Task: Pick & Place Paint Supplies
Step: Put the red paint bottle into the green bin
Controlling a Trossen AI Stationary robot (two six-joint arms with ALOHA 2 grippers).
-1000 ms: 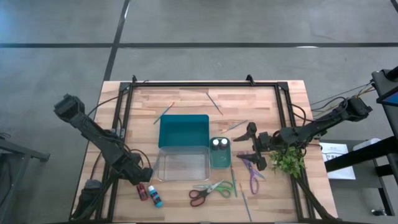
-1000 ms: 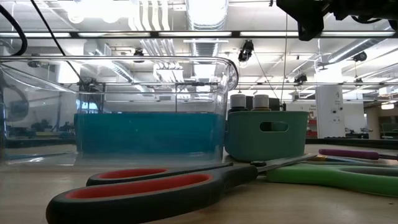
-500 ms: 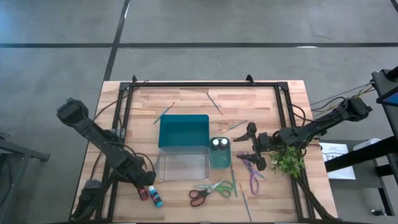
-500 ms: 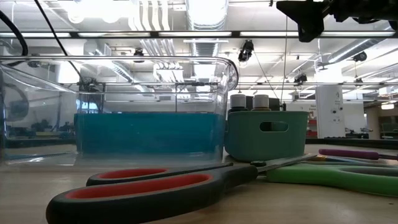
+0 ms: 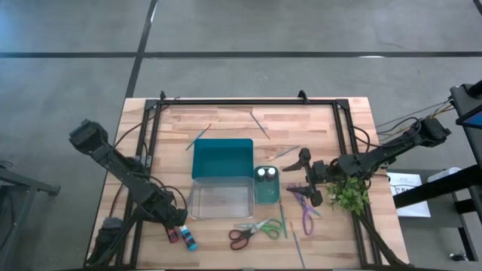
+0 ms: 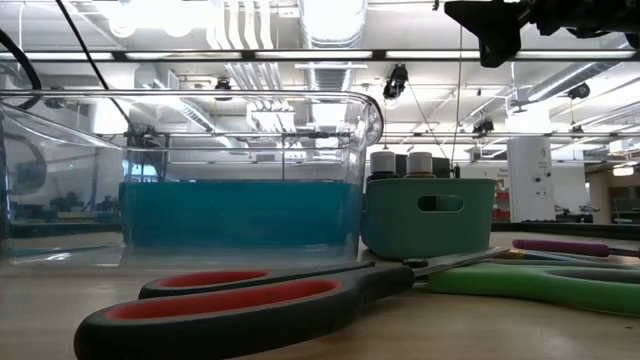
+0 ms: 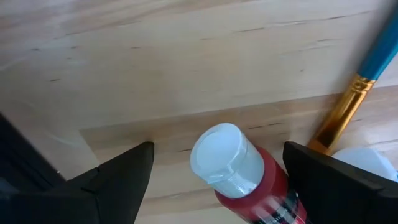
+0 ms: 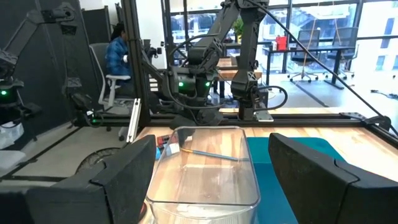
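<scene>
The open left hand [image 7: 214, 180] straddles a small red paint bottle [image 7: 249, 177] with a white cap.

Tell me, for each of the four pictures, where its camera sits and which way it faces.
High view: overhead, straight down on the table; both arms show.
Low view: at tabletop height, across the red-handled scissors to the clear bin; a gripper hangs at top right.
Left wrist view: looking down past the open left gripper, its fingers straddling the red paint bottle.
Right wrist view: level over the table through the open right gripper.
Shared: low and right wrist views both show the clear bin.
</scene>
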